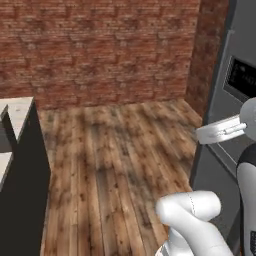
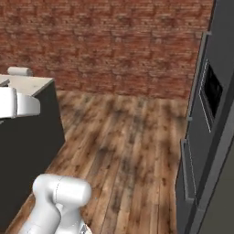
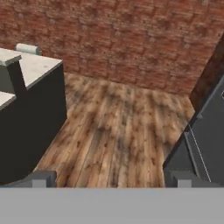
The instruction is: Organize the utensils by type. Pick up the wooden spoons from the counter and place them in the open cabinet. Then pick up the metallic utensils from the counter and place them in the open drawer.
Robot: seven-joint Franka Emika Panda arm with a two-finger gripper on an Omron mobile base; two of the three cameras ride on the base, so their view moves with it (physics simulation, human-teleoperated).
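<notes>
Here, the arm and base before any utensil is reached.

Setting: a wooden plank floor (image 1: 115, 165) runs to a red brick wall (image 1: 100, 45); a tall dark grey appliance column (image 2: 210, 119) with a black dispenser panel stands along the right side.

Counter: the beige speckled counter (image 3: 37, 65) sits at the left edge of the hand view, on dark fronts, with a pale rounded object showing at its far edge. What that object is cannot be told.

Gripper: the gripper (image 3: 111, 178) points out over the bare floor, between counter and appliance column; its two dark fingertips (image 3: 43, 178) stand wide apart at the bottom of the hand view, with nothing between them.

Arm: white links rise in the lower part of both base views, well clear of the counter.

Task things: the wooden spoons, the fork, the metal spoon, the open cabinet and the open drawer are outside what these pictures take in, so where they lie cannot be told.

Progress: judged from this moment, nothing is carried and the hand is aimed at no utensil; the task looks to be at its outset or in transit.

Remaining: as far as can be judged, both the wooden-spoon and the metal-utensil placements.
</notes>
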